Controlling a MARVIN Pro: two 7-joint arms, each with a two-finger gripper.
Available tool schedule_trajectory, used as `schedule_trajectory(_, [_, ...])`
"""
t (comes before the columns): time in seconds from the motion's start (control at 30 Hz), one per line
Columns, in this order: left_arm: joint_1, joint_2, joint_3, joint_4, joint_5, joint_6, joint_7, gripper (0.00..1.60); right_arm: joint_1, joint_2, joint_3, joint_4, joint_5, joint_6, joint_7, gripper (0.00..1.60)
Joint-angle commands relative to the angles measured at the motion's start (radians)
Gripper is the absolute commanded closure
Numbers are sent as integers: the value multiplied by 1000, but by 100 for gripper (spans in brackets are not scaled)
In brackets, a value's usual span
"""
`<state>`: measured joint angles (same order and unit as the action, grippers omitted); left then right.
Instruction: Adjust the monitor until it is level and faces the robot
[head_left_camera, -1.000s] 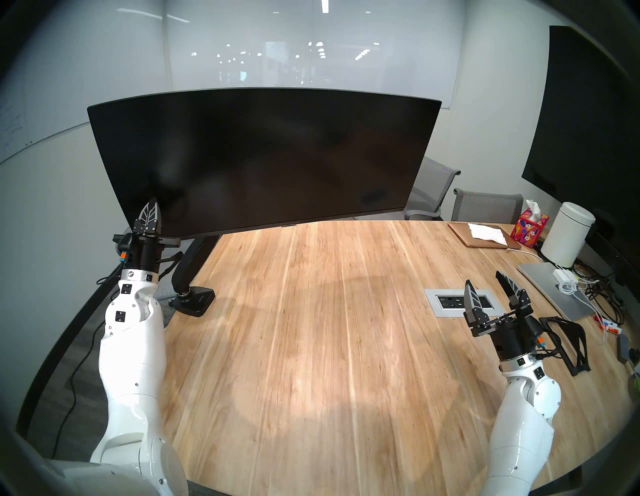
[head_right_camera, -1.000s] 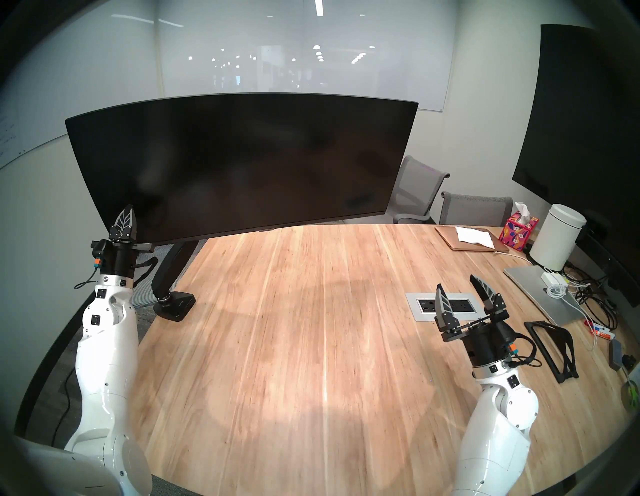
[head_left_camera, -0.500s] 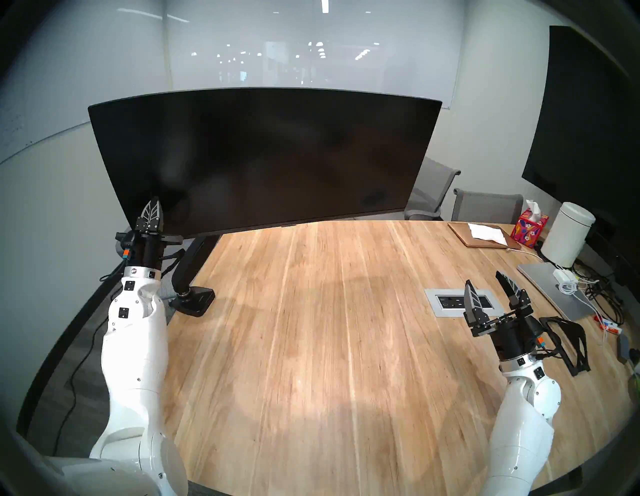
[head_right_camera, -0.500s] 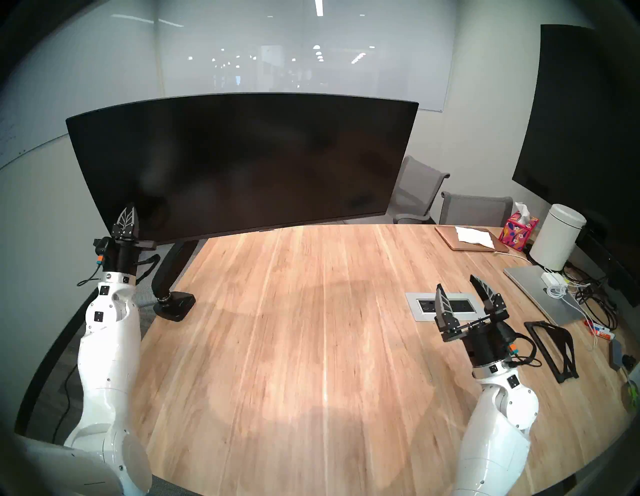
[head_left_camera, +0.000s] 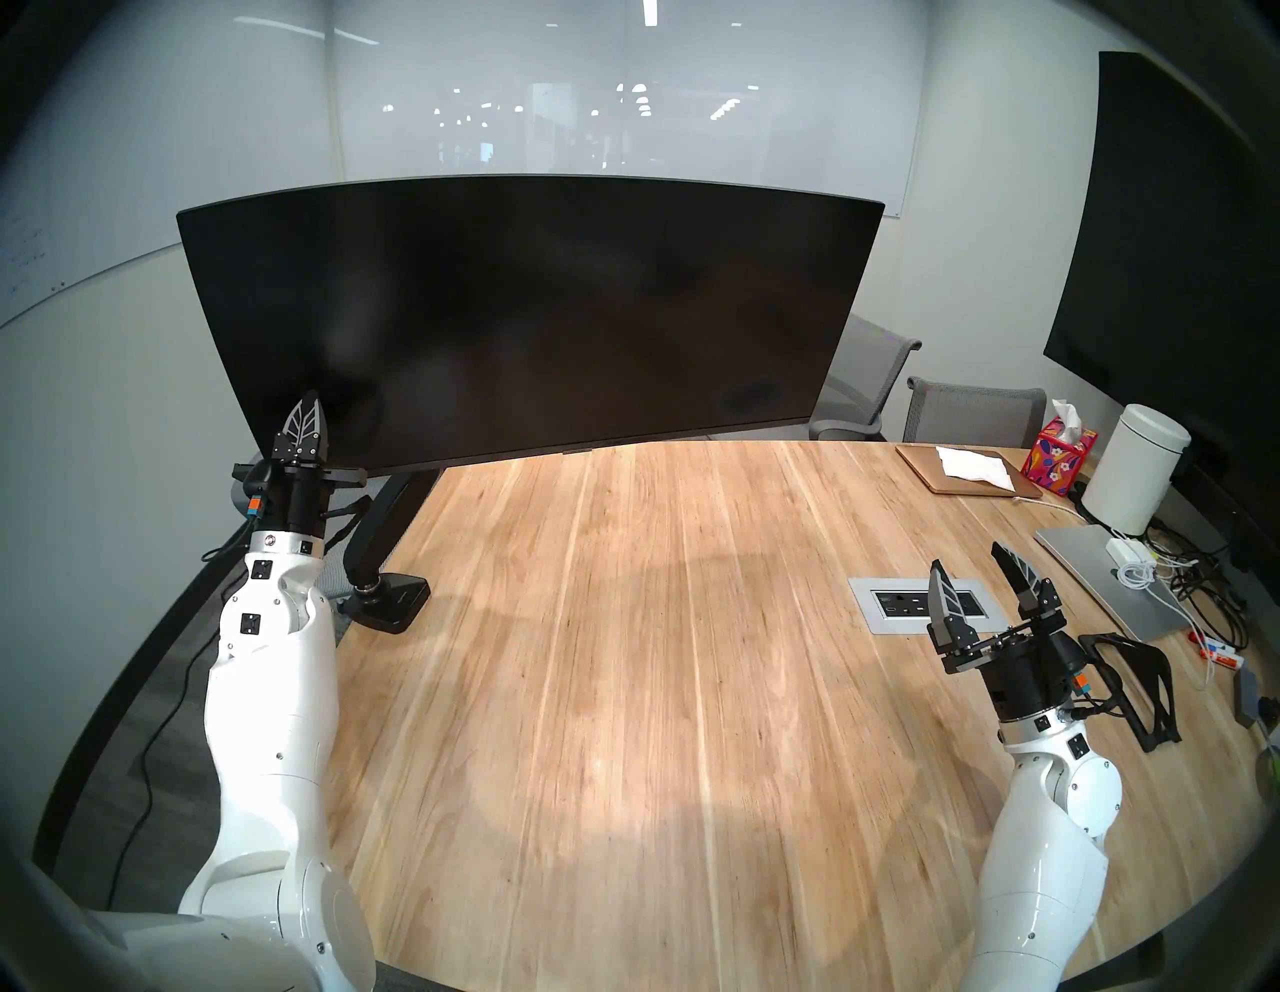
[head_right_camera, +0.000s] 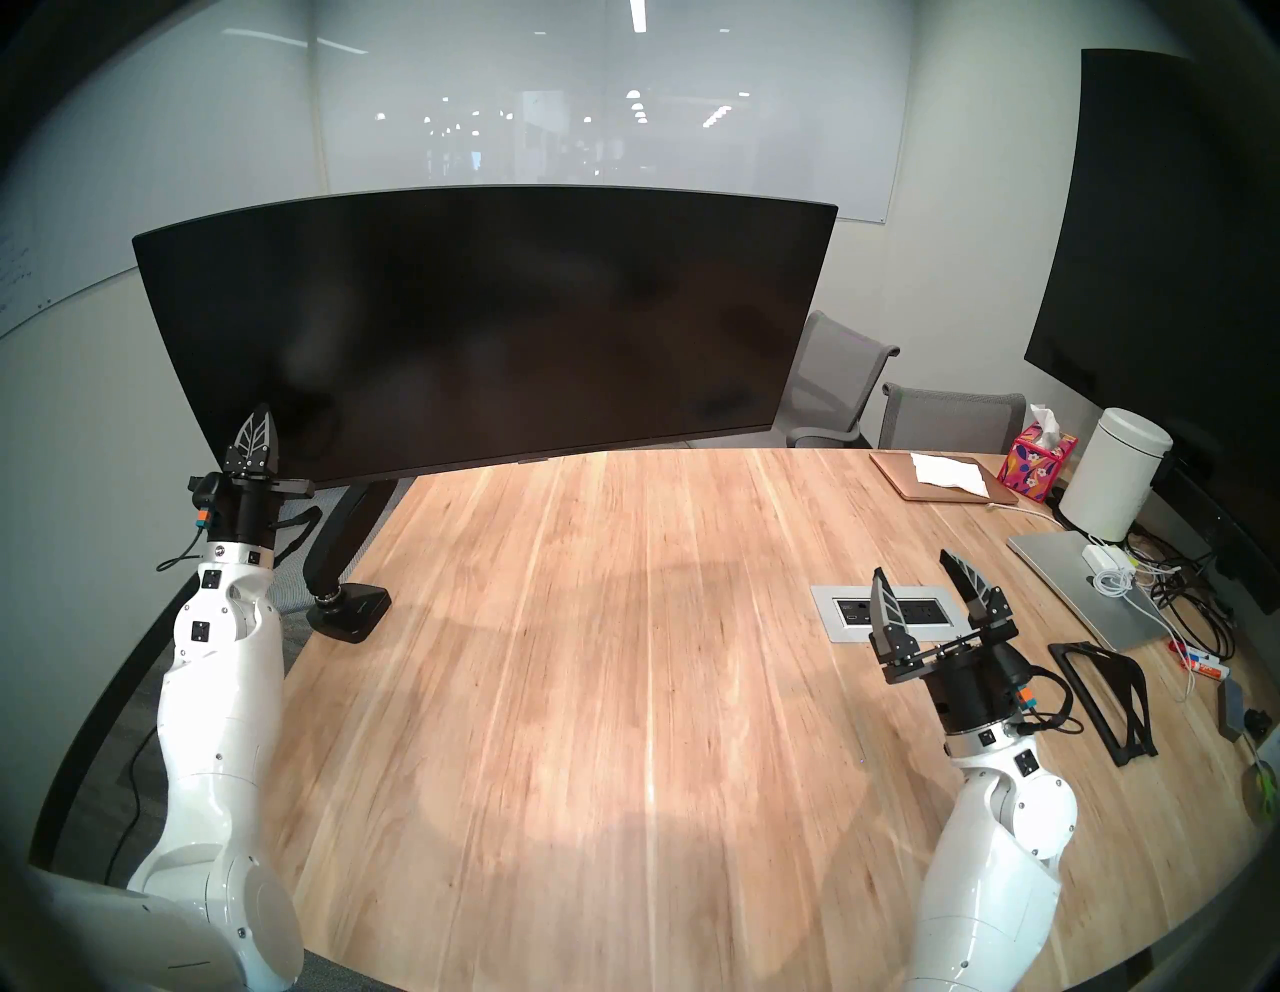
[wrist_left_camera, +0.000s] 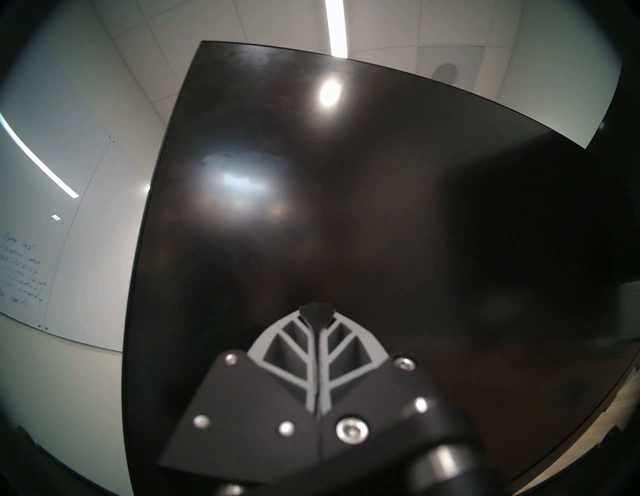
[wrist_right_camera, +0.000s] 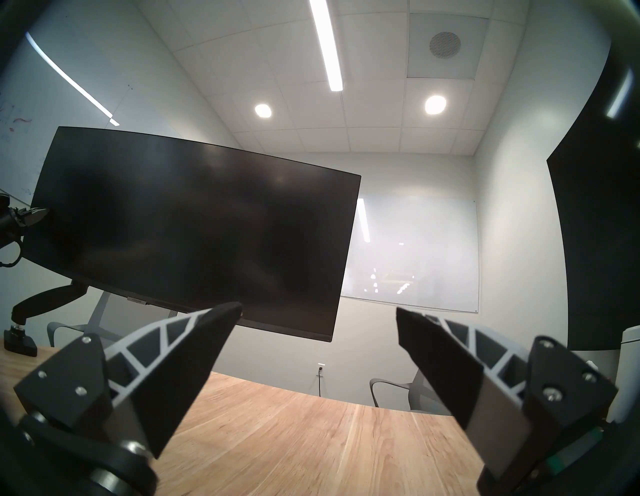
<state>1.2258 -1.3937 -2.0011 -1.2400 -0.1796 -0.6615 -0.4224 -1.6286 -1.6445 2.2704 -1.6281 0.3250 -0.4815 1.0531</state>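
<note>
- You cannot see the back of the monitor (head_left_camera: 526, 319), so the joint where its arm mount (head_left_camera: 377, 533) meets the panel stays hidden; only the lower links and the clamp base show under its left half.
- The monitor's lower left corner is covered by the left gripper (head_left_camera: 308, 405) in both head views, so whether the fingertips touch the glass cannot be told from there.
- In the left wrist view the screen fills most of the picture, and its right end runs into the dark rim.
- The monitor stands over the far left part of the worktop (head_left_camera: 658, 693). It is not level: its right end sits lower than its left, and the small tab on its bottom edge hangs just above the worktop's far edge.
- Your left arm reaches up and forward off the worktop's left edge, gripper pointing up at the screen's lower left area; its two ribbed fingers (wrist_left_camera: 294, 350) are pressed together with nothing between them.
- Your right arm rises from the near right, wrist angled up toward the room's far wall; the right gripper (head_left_camera: 973, 575) is spread wide, empty, hanging above the inset power outlet (head_left_camera: 900, 604), well apart from the monitor.
- The larger flat screen (head_left_camera: 1177, 242) on the right wall is cut off by the lens rim.
</note>
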Motion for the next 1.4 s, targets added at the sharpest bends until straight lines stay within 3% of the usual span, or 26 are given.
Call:
schedule_trajectory(0.0, [-48, 9, 8, 3, 14, 7, 13, 160, 3, -2, -1, -18, 10, 0, 2, 0])
schedule_trajectory(1.37, [-118, 25, 38, 82, 64, 25, 76, 160, 3, -2, -1, -18, 9, 0, 2, 0])
